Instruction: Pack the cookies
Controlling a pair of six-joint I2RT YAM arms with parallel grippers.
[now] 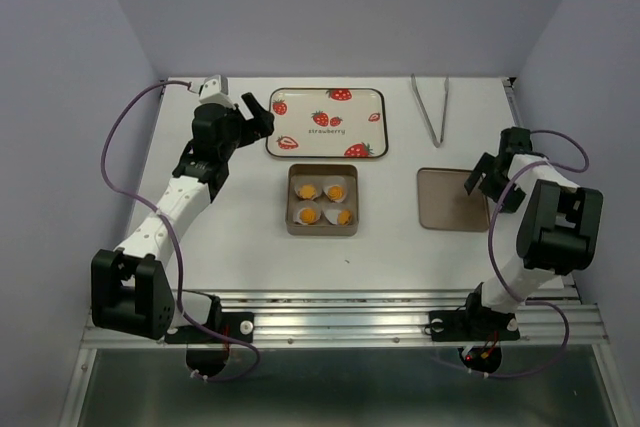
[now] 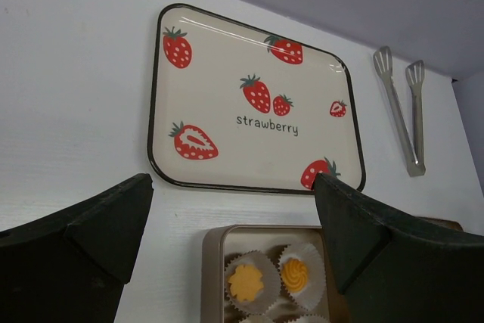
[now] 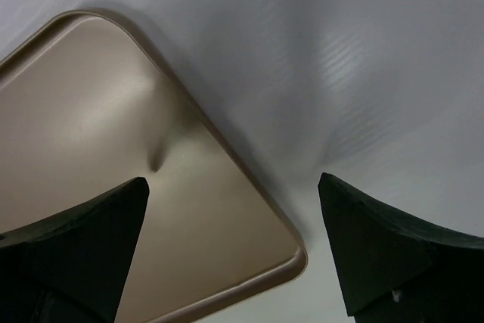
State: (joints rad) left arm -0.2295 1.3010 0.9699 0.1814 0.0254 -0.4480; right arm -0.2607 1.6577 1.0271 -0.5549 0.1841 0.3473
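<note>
**Top external view.** The four cookies (image 1: 337,190) sit in white paper cups (image 1: 297,190), two by two, inside the open brown square tin (image 1: 322,232) at mid-table (image 1: 250,247). A strawberry-print tray (image 1: 300,107) lies just beyond the tin. A flat brown lid (image 1: 440,212) lies to its right, apart from it. Metal tongs (image 1: 432,107) lie at the far right. The left arm extends forward, with the left gripper (image 1: 262,115) at the tray's left edge. The right arm is folded, with the right gripper (image 1: 483,176) at the lid's right edge.

**Left wrist view.** The left gripper (image 2: 232,183) has its jaws spread wide and holds nothing. The tin's far rim (image 2: 214,262) and two cookies (image 2: 246,283) show between them.

**Right wrist view.** The right gripper (image 3: 233,181) is spread wide and empty above a corner of the lid (image 3: 113,134).
</note>
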